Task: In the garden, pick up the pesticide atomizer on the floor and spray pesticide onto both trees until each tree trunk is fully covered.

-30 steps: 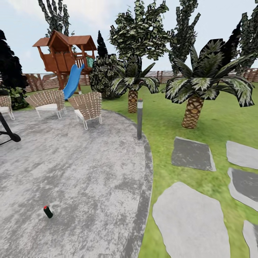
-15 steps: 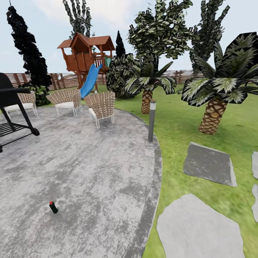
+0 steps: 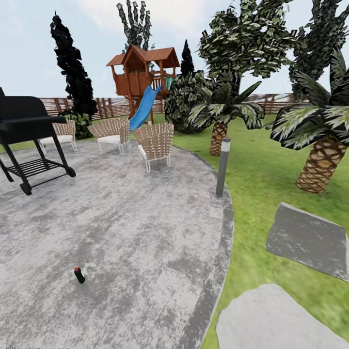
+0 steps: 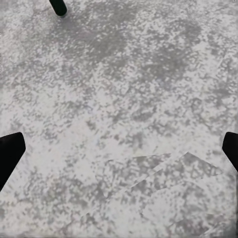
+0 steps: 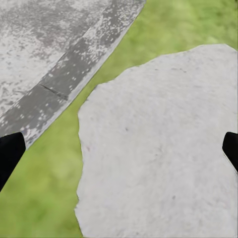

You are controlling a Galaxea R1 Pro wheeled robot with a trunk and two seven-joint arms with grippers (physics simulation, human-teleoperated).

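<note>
The pesticide atomizer (image 3: 79, 275), a tiny dark bottle with a red top, lies on the grey paved patio (image 3: 121, 218) in the lower left of the head view. Its dark end also shows at the edge of the left wrist view (image 4: 58, 6), ahead of my left gripper (image 4: 119, 153), which is open above bare paving. My right gripper (image 5: 119, 153) is open too, hanging over a pale stepping stone (image 5: 158, 148) and grass. The garden lawn (image 3: 271, 169) and slat fence (image 3: 104, 107) lie beyond. Both palm trees' trunks are in view.
A black grill (image 3: 29, 126) stands at the left of the patio, with wicker chairs (image 3: 155, 140) behind it. A grey bollard lamp (image 3: 223, 167) marks the patio edge. Palm trees (image 3: 322, 165), a playhouse with a blue slide (image 3: 143, 77) and stepping stones (image 3: 310, 240) are on the lawn.
The whole head view has slid to the right as the camera turned left. The black grill has come mostly into the picture. The atomizer still lies on the paving.
</note>
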